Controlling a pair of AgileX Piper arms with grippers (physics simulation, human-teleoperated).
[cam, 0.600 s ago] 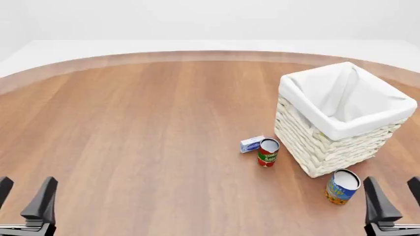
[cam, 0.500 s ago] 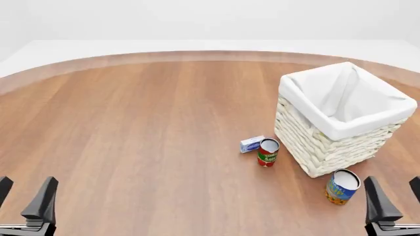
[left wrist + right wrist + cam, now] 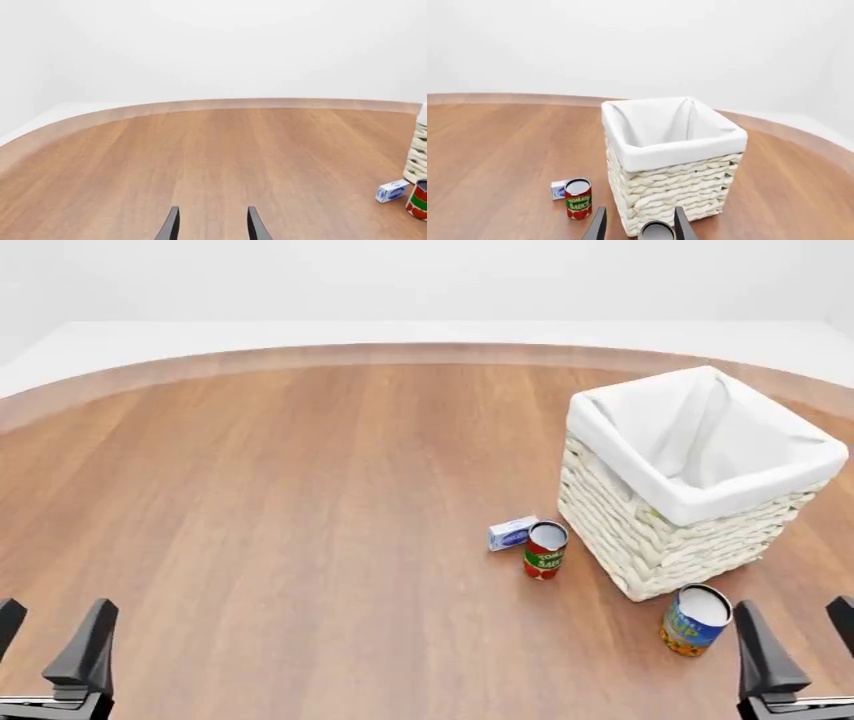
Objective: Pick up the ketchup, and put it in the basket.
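Observation:
The ketchup is the red-and-green can left of the basket. The basket (image 3: pixel 641 530) is cream wicker with a white liner and stands at the right of the table; it also fills the right wrist view (image 3: pixel 674 185), and its edge shows in the left wrist view (image 3: pixel 419 160). My left gripper (image 3: pixel 51 638) is open and empty at the near left edge, far from the basket, with its fingers (image 3: pixel 172 226) over bare wood. My right gripper (image 3: pixel 798 638) is open and empty at the near right, just in front of the basket, with the top of the blue-and-orange can between its fingers (image 3: pixel 599 225).
The red-and-green ketchup can (image 3: pixel 543 550) stands left of the basket, with a small blue-and-white box (image 3: pixel 511 532) beside it. A blue-and-orange can (image 3: pixel 695 620) stands by the basket's near corner, close to my right gripper's left finger. The table's curved far edge (image 3: pixel 400 350) runs behind.
The right gripper has edged very slightly to the left. Nothing else has moved.

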